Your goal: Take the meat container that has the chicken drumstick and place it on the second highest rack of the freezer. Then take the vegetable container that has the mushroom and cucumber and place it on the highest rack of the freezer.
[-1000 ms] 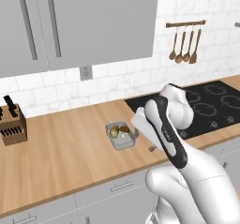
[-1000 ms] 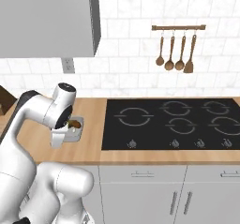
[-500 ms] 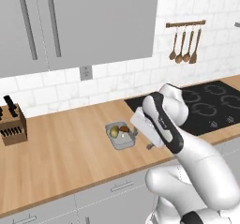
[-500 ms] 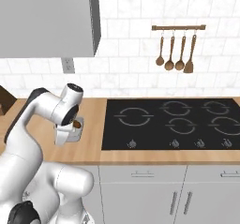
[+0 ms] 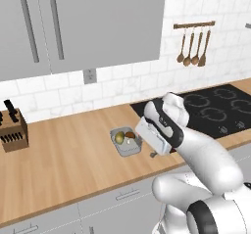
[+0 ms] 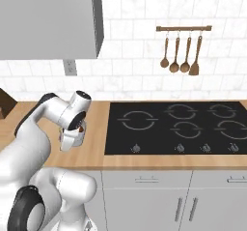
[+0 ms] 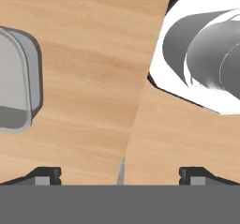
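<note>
The vegetable container [image 5: 126, 141] is a small grey tray on the wooden counter, holding the yellow-green cucumber [image 5: 119, 138] and the brown mushroom [image 5: 130, 135]. My gripper [image 5: 153, 153] points down at the counter just right of the tray, open and holding nothing. In the hand view the fingertips [image 7: 45, 175] stand wide apart over bare wood, and the tray's grey rim [image 7: 29, 78] is at the left edge. From the right base view my hand covers most of the vegetable container [image 6: 81, 128]. The meat container, the chicken drumstick and the freezer are out of view.
A black cooktop [image 5: 213, 106] lies to the right of the tray, with wooden utensils [image 5: 193, 46] hanging on the wall above it. A knife block [image 5: 12, 130] stands at the far left. Grey wall cabinets [image 5: 83, 25] hang overhead, and the counter's front edge is close below my hand.
My hand has sunk a little toward the counter beside the tray and the arm has folded lower. The jaws stayed open, and the tray has not moved.
</note>
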Robot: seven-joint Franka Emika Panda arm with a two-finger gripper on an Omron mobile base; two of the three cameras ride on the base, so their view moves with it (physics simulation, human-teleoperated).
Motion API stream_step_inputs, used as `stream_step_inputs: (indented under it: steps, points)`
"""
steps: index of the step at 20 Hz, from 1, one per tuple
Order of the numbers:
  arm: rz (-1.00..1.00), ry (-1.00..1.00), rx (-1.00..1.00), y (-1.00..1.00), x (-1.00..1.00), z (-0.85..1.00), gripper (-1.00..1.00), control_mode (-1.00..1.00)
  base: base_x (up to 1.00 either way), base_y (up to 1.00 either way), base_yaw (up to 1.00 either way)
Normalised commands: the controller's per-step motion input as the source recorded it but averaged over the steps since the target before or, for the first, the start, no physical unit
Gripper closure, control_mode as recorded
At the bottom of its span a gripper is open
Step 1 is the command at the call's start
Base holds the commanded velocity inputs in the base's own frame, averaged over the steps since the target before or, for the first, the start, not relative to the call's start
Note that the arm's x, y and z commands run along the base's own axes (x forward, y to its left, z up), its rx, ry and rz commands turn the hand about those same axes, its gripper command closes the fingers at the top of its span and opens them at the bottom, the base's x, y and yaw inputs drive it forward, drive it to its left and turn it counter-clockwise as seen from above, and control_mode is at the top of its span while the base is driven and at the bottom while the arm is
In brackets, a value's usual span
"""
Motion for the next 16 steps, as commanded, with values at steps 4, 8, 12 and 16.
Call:
stream_step_inputs:
  steps: [4, 8, 12, 16]
  points:
    - [-0.01, 0.11, 0.0, 0.0, 0.38, -0.33, -1.0, -1.0, 0.0, 0.0, 0.0]
    - [0.0, 0.13, 0.0, 0.0, 0.62, -0.2, -1.0, -1.0, 0.0, 0.0, 0.0]
    - [0.0, 0.1, 0.0, 0.0, 0.68, -0.03, -1.0, -1.0, 0.0, 0.0, 0.0]
    - [0.0, 0.07, 0.0, 0.01, 0.46, -0.05, -1.0, -1.0, 0.0, 0.0, 0.0]
